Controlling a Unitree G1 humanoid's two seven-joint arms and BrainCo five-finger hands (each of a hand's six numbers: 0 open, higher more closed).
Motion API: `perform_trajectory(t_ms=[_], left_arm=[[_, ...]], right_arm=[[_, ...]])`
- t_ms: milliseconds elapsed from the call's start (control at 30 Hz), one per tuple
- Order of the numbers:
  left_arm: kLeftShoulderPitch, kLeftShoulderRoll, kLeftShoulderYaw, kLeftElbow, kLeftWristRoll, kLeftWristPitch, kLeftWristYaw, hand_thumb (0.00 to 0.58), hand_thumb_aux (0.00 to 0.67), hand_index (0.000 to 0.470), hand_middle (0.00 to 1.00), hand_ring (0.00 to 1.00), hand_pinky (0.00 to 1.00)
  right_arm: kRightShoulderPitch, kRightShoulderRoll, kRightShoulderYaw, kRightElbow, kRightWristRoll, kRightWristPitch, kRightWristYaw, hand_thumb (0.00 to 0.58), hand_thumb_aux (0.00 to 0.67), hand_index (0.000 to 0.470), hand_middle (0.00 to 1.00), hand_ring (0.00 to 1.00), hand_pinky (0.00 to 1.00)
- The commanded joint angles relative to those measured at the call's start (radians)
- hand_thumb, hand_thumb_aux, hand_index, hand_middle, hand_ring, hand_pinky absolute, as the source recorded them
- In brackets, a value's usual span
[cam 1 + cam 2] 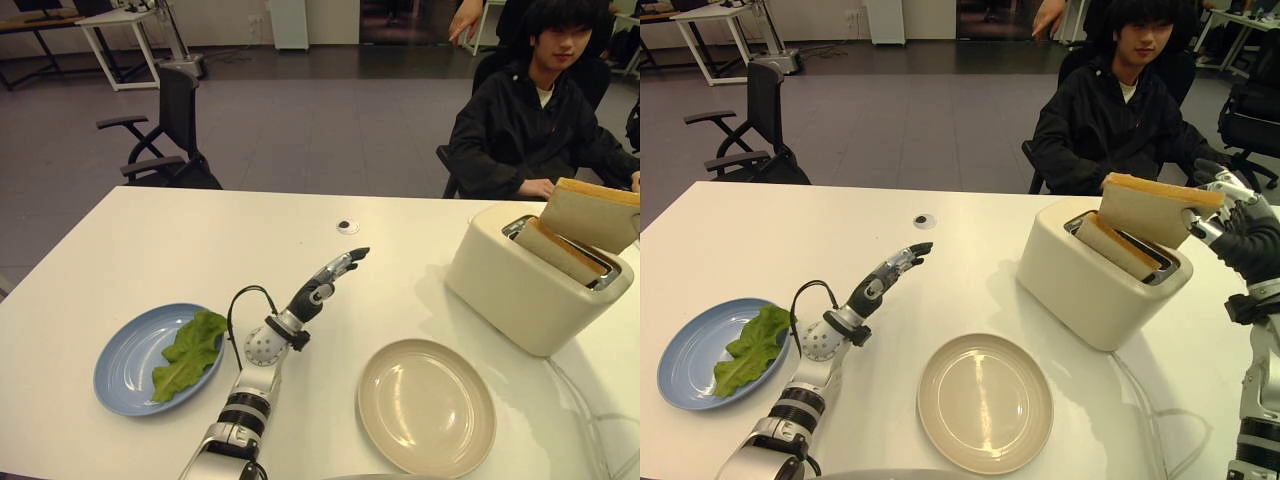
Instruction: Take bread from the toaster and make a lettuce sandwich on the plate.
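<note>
Nearest is the empty round cream plate (985,403), where the sandwich is meant to go. To its left, the left hand (885,277) hangs well above the white tabletop (150,250) with its fingers stretched out straight, holding nothing. To the left of that hand sits the round blue plate (680,350) with the green lettuce leaf (752,350) lying in it.

Further back is the cream two-slot toaster (1090,290). The right hand (1240,230) is pinching a tan bread slice (1155,210) by its right edge, tilted above the slot. A second bread slice (1120,248) sits in the toaster, right under it.

My worry is that edge pinch. The slice could sag or twist out on the way to the cream plate, or its low corner could catch the second slice or the toaster and drag it.
</note>
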Motion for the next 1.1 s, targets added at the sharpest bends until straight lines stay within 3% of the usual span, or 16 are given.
perform_trajectory(t_ms=[33, 167, 333, 633, 1100], left_arm=[[-0.001, 0.037, 0.03, -0.04, -0.015, 0.008, 0.007, 0.0, 0.0, 0.0, 0.0, 0.0, 0.0], [0.013, 0.084, 0.065, -0.094, 0.006, 0.018, 0.036, 0.0, 0.0, 0.0, 0.0, 0.0, 0.0], [0.06, 0.152, 0.096, -0.179, 0.051, 0.033, 0.078, 0.0, 0.0, 0.0, 0.0, 0.0, 0.0], [0.159, 0.307, 0.201, -0.279, 0.142, 0.076, 0.167, 0.0, 0.0, 0.0, 0.0, 0.0, 0.0], [0.213, 0.506, 0.296, -0.104, 0.308, 0.07, 0.357, 0.0, 0.0, 0.0, 0.0, 0.0, 0.0]], right_arm=[[0.062, 0.031, -0.03, -0.147, 0.162, 0.05, 0.123, 0.58, 0.67, 0.47, 0.0, 0.0, 0.0], [0.142, 0.044, 0.024, -0.291, 0.234, 0.052, 0.289, 0.58, 0.67, 0.47, 0.0, 0.0, 0.0], [0.192, 0.028, 0.165, -0.332, 0.148, -0.006, 0.474, 0.58, 0.67, 0.47, 0.0, 0.0, 0.0], [0.155, -0.016, 0.346, -0.267, -0.057, -0.097, 0.622, 0.58, 0.67, 0.47, 0.0, 0.0, 0.0], [0.06, 0.135, 0.538, -0.145, -0.239, -0.218, 0.474, 0.58, 0.67, 0.47, 0.0, 0.0, 0.0]])
